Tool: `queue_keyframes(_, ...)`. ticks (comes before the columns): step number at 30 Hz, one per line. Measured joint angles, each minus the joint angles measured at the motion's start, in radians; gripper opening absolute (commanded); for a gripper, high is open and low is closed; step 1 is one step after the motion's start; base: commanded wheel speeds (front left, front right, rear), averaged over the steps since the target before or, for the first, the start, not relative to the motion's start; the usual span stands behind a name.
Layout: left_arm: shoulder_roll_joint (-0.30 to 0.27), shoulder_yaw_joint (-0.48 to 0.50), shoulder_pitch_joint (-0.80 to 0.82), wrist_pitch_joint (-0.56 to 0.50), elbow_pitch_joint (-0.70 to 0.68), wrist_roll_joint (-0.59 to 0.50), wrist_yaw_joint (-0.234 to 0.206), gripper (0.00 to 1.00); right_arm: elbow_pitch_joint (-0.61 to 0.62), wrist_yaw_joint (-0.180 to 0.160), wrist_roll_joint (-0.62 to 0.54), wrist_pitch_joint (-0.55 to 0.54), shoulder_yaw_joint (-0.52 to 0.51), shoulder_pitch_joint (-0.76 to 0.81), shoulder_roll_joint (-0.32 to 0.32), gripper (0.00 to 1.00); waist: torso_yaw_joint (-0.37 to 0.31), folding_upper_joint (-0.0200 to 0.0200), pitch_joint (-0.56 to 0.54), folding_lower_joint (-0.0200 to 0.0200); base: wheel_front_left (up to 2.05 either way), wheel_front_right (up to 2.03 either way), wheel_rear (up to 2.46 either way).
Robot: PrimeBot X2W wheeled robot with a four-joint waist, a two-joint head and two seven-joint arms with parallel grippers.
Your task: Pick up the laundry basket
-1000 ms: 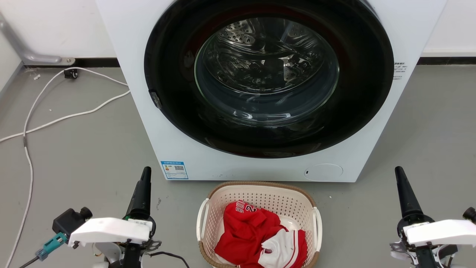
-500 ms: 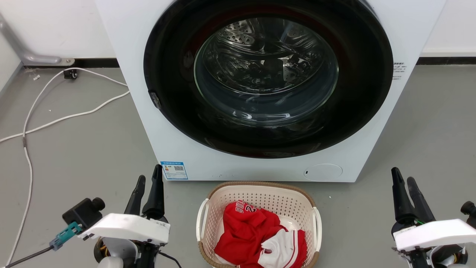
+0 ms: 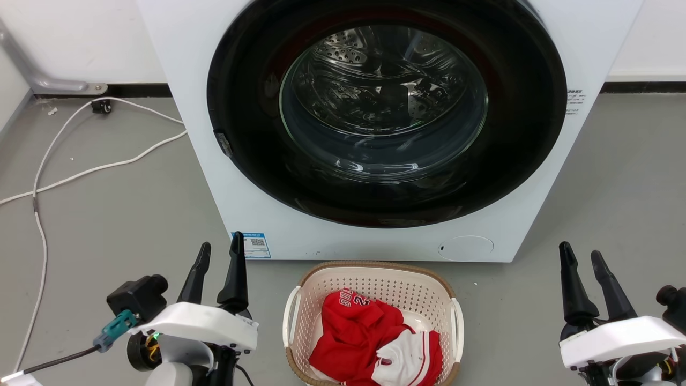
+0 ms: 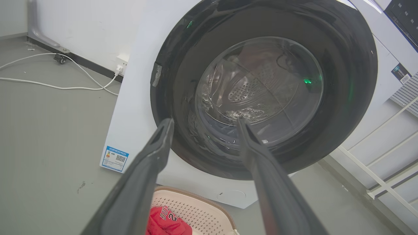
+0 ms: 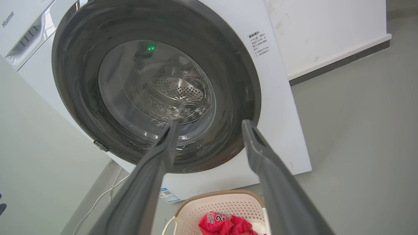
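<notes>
The cream laundry basket (image 3: 375, 284) with a brown rim and white side handles stands on the floor before the washing machine, holding a red and white garment (image 3: 375, 338). Its far end also appears low in the left wrist view (image 4: 202, 209) and the right wrist view (image 5: 222, 204). My left gripper (image 3: 221, 248) hovers open to the basket's left, apart from it. My right gripper (image 3: 580, 256) stands open well to the basket's right. Neither gripper holds anything.
The white washing machine (image 3: 225, 177) with a large dark round door rises right behind the basket. White cables (image 3: 80, 171) trail over the grey floor at the left. A metal pipe (image 3: 32, 69) runs along the wall at the far left.
Both grippers stayed open. The left gripper shifted right, closer to the basket; the right one shifted slightly left. The basket has stayed put.
</notes>
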State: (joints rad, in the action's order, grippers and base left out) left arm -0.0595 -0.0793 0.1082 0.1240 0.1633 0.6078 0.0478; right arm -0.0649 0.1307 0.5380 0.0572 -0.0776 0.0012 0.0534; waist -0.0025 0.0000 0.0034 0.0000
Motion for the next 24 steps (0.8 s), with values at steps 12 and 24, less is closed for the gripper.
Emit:
queue_keyframes(12,-0.017,-0.029,0.005,0.030,0.016,-0.137,-0.014,1.00,0.031,0.000,-0.150,0.010,0.008,0.012,0.000,1.00,0.001,0.0000,0.000,0.0000,0.00,0.00,0.00)
queue_keyframes(24,-0.023,-0.050,0.015,0.060,0.031,-0.248,-0.029,1.00,0.062,0.000,-0.281,0.018,0.008,0.023,0.000,1.00,-0.001,0.0000,-0.003,0.0000,0.00,0.00,0.00)
